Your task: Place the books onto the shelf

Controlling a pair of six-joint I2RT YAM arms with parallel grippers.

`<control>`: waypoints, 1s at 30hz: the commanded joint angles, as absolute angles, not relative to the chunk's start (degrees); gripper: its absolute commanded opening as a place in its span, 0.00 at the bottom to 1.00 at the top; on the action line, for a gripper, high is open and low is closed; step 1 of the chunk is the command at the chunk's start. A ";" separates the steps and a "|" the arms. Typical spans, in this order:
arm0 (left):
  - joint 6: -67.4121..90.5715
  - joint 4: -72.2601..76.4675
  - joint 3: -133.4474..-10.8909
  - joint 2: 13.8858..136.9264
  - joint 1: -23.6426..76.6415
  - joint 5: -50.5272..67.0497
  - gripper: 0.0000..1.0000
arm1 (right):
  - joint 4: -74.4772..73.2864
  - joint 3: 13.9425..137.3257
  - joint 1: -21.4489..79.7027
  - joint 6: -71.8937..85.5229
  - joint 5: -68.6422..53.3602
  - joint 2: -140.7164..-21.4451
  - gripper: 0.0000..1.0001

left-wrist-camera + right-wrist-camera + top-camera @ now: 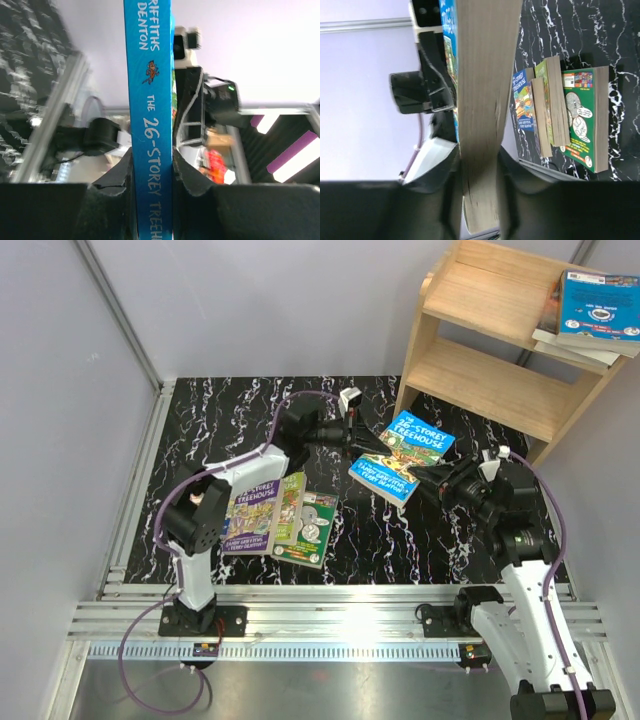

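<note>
Closest to my left wrist lens, the left gripper (152, 177) is nearly closed, its pads (116, 182) pinching the spine of the blue book (150, 100). From above, a stack (285, 512) of books lies on the table (400, 540) at 8 o'clock from the blue book, untouched. The blue book hangs in the air mid-table, cover up and tilted, bridged between both arms. At its 4 o'clock side the right gripper (479, 172) is partly open around the page edge, with pads against both faces, so I judge both grippers have it. The shelf (480, 380) stands at 1 o'clock, well apart, with a few shelved books (598, 305) overhanging its top tier's right end.

My worries are these. If the arms move out of step, the thick paperback could buckle or tear. If the left lets go, the right's bite on loose pages may let the book droop or slip. On the way in, a corner could catch the side panel or nudge the overhanging books off.
</note>
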State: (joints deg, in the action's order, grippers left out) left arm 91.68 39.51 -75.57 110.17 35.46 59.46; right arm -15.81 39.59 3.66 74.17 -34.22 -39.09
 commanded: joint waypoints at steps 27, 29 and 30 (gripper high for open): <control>39.11 -25.14 -71.99 85.34 30.59 32.25 0.95 | -10.66 76.74 -7.82 64.40 -27.42 -77.43 0.00; 38.94 -25.14 -71.72 85.34 30.50 32.52 0.95 | -2.93 72.36 -7.82 67.14 -26.81 -77.17 0.00; 38.94 -25.05 -71.46 85.43 30.59 32.69 0.95 | -0.64 70.77 -7.82 69.85 -25.94 -77.17 0.00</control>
